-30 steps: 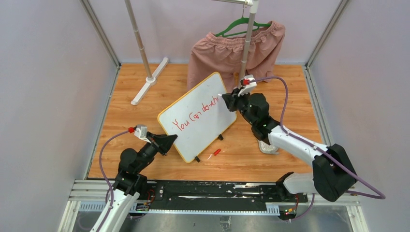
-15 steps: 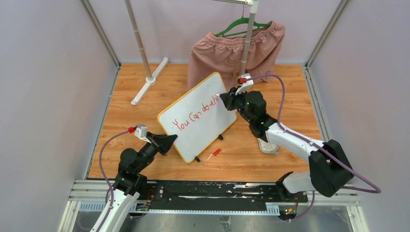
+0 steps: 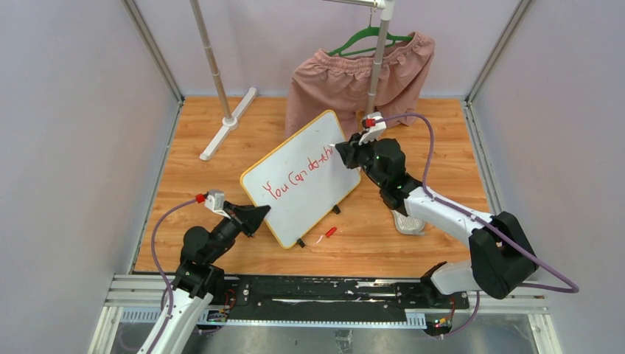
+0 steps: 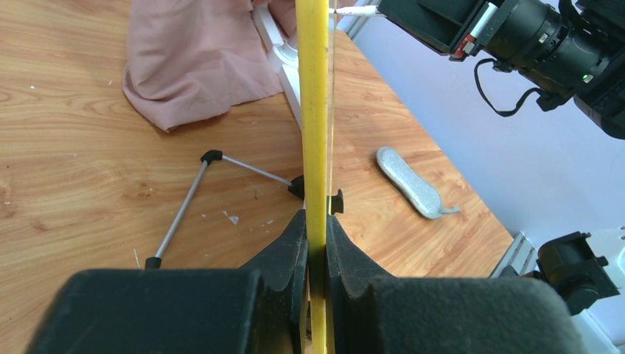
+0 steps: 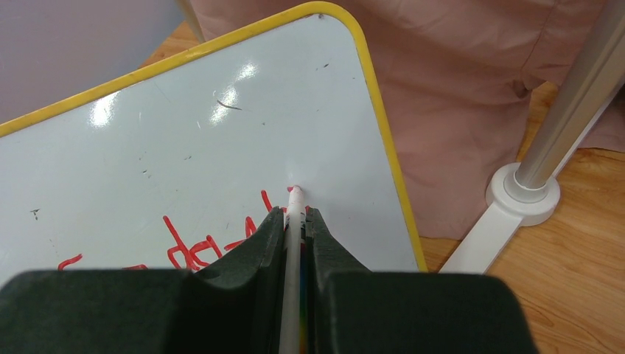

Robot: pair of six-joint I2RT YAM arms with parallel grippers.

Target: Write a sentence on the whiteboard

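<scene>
The whiteboard (image 3: 309,158), white with a yellow frame, stands tilted on its black feet on the wooden floor. Red handwriting (image 3: 298,175) runs across it, reading about "You can do th". My left gripper (image 3: 258,216) is shut on the board's yellow edge (image 4: 315,110) midway along its left end. My right gripper (image 3: 340,151) is shut on a white marker (image 5: 295,214), whose red tip touches the board (image 5: 221,147) near its right edge, just past the last red strokes (image 5: 191,251).
A red marker cap (image 3: 330,232) lies on the floor below the board. Pink shorts (image 3: 354,77) hang on a green hanger from a rack pole (image 3: 376,66) behind the board. A second pole base (image 3: 227,125) stands back left. A grey eraser (image 4: 409,181) lies right.
My right gripper with the marker barely moved along the board's right end. The left gripper and the board have not moved.
</scene>
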